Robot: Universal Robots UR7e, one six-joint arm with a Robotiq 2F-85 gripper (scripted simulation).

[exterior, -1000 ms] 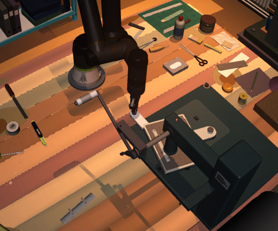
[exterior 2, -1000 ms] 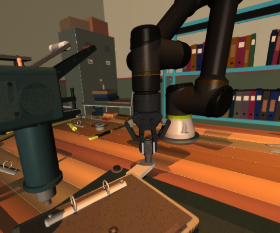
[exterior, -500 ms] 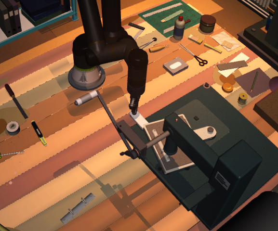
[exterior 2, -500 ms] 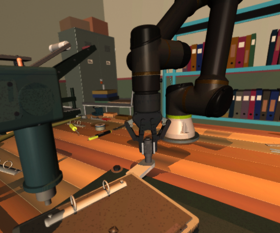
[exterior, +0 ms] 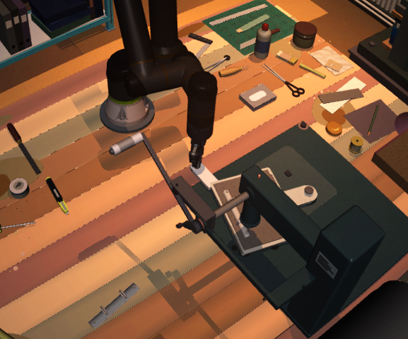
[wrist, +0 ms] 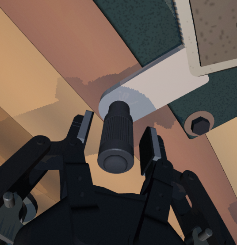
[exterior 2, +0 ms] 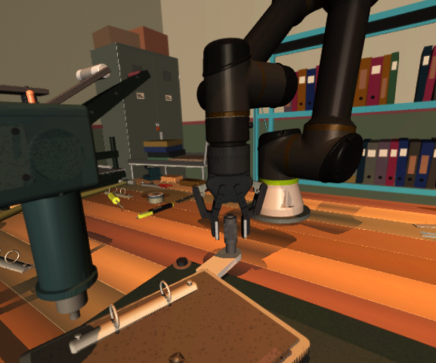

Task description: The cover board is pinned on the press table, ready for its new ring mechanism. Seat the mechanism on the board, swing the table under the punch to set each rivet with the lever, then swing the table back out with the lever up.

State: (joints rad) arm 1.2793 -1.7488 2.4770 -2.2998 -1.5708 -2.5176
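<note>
My gripper (exterior 2: 229,230) (wrist: 117,137) (exterior: 195,160) is open and holds nothing. Its fingers stand on either side of the dark knurled knob (exterior 2: 230,231) (wrist: 116,137), apart from it. The knob stands upright on the pale tab (wrist: 153,91) (exterior: 204,175) of the swing table. The brown cover board (exterior: 246,215) (exterior 2: 210,324) lies on the table with the ring mechanism (exterior 2: 132,312) (exterior: 235,215) on it. The punch (exterior 2: 60,250) hangs over the near end of the mechanism. The lever (exterior: 149,153) with its pale grip (exterior 2: 91,72) is raised.
A spare ring mechanism (exterior: 114,304) lies on the bench in front. The press base (exterior: 306,219) fills the right side. A bolt head (wrist: 200,125) sits at its corner near the knob. Small tools (exterior: 56,189) lie to the left, and my arm's base (exterior: 127,109) stands behind.
</note>
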